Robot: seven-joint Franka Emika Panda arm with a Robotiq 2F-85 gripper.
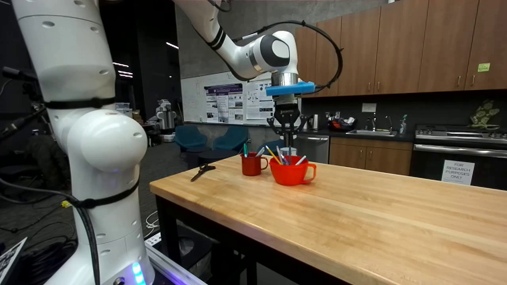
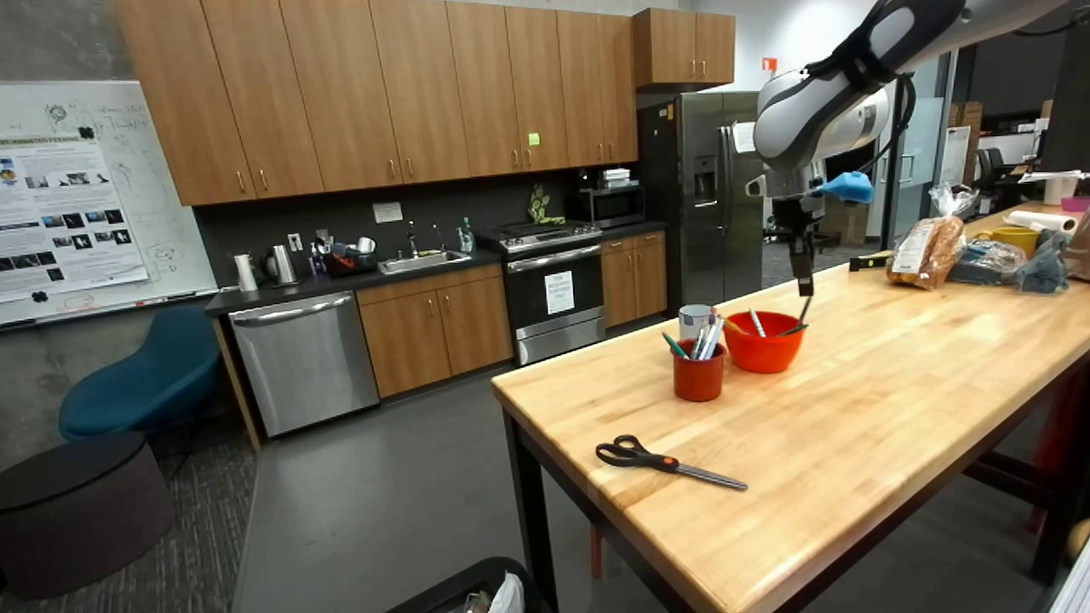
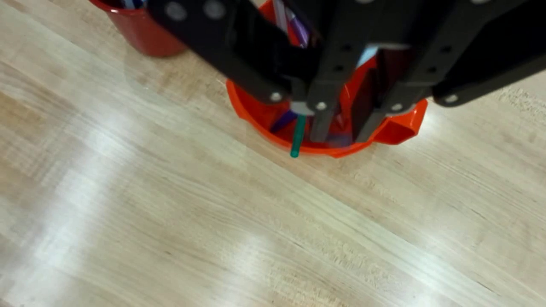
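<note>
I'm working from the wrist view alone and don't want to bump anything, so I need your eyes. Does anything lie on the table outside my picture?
Observer: Yes, black-handled scissors lie near the edge of the table, in both exterior views.
Operator: What about the red cup at my upper left, does anything stand near it?
Observer: A pale cup shows right behind it in an exterior view.
Operator: And what in the bowl might the tool be hiding from me?
Observer: A yellow pencil leans there, its upper end above the rim, in an exterior view.
</note>
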